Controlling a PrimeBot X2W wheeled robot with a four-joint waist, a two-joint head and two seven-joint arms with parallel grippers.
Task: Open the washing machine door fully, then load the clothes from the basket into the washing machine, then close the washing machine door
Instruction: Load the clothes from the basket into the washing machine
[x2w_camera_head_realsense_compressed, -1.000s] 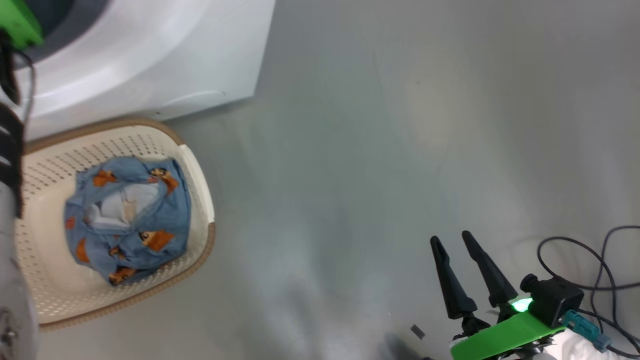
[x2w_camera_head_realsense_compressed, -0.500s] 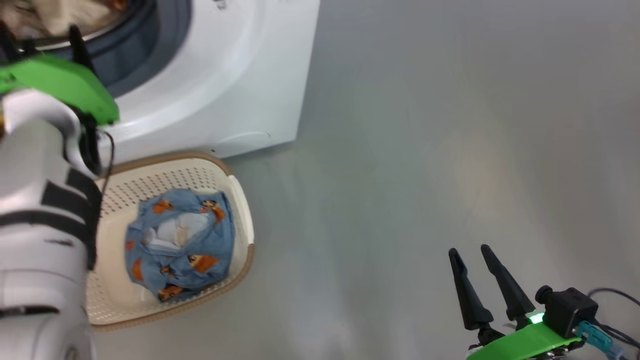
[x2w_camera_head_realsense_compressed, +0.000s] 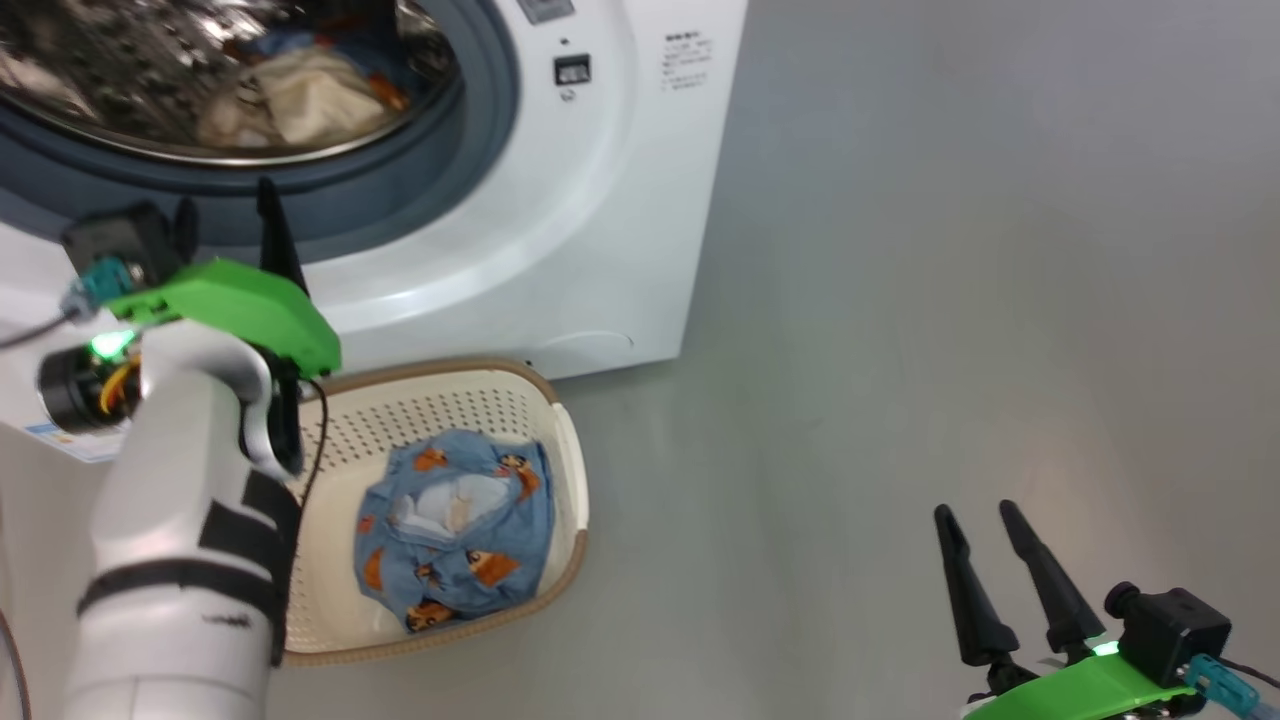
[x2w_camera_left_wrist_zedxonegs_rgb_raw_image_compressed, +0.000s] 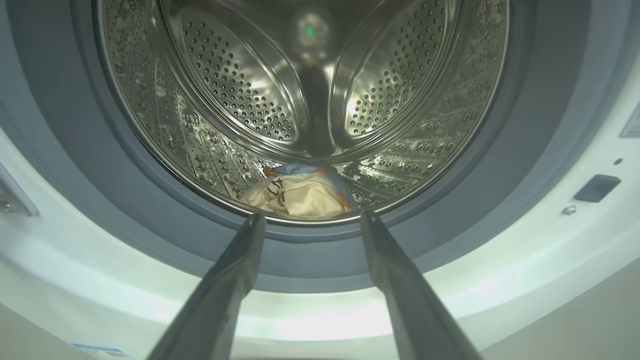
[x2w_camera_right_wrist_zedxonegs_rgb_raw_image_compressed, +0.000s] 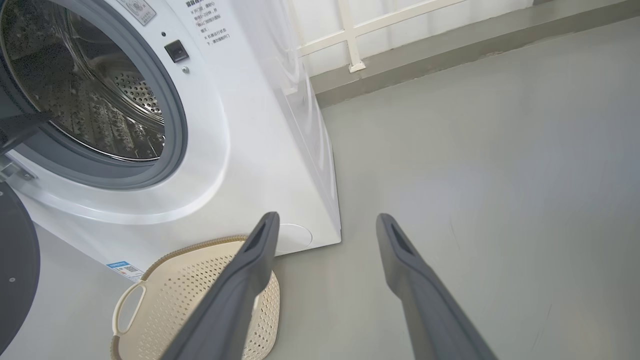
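The white washing machine (x2w_camera_head_realsense_compressed: 600, 250) stands open, its door (x2w_camera_right_wrist_zedxonegs_rgb_raw_image_compressed: 15, 265) swung out as a dark disc at the left edge. A cream garment (x2w_camera_left_wrist_zedxonegs_rgb_raw_image_compressed: 300, 195) lies at the bottom of the steel drum (x2w_camera_left_wrist_zedxonegs_rgb_raw_image_compressed: 240, 100), with a bit of blue and orange cloth behind it. My left gripper (x2w_camera_head_realsense_compressed: 228, 215) (x2w_camera_left_wrist_zedxonegs_rgb_raw_image_compressed: 312, 216) is open and empty, just outside the drum's grey-blue seal (x2w_camera_left_wrist_zedxonegs_rgb_raw_image_compressed: 320, 260). Below it the cream basket (x2w_camera_head_realsense_compressed: 565, 450) holds a light blue garment (x2w_camera_head_realsense_compressed: 455, 530) with orange prints. My right gripper (x2w_camera_head_realsense_compressed: 975, 512) (x2w_camera_right_wrist_zedxonegs_rgb_raw_image_compressed: 327, 216) is open and empty, high over the floor, far right of the basket (x2w_camera_right_wrist_zedxonegs_rgb_raw_image_compressed: 200, 295).
Bare grey floor (x2w_camera_head_realsense_compressed: 950, 250) spreads to the right of the machine. A wall with a white frame and a grey skirting (x2w_camera_right_wrist_zedxonegs_rgb_raw_image_compressed: 425, 55) runs behind it. The basket sits tight against the machine's lower front.
The head camera has swung, so more of the drum and my left arm has come into the picture. The basket and blue garment keep their place by the machine. Both grippers stay open.
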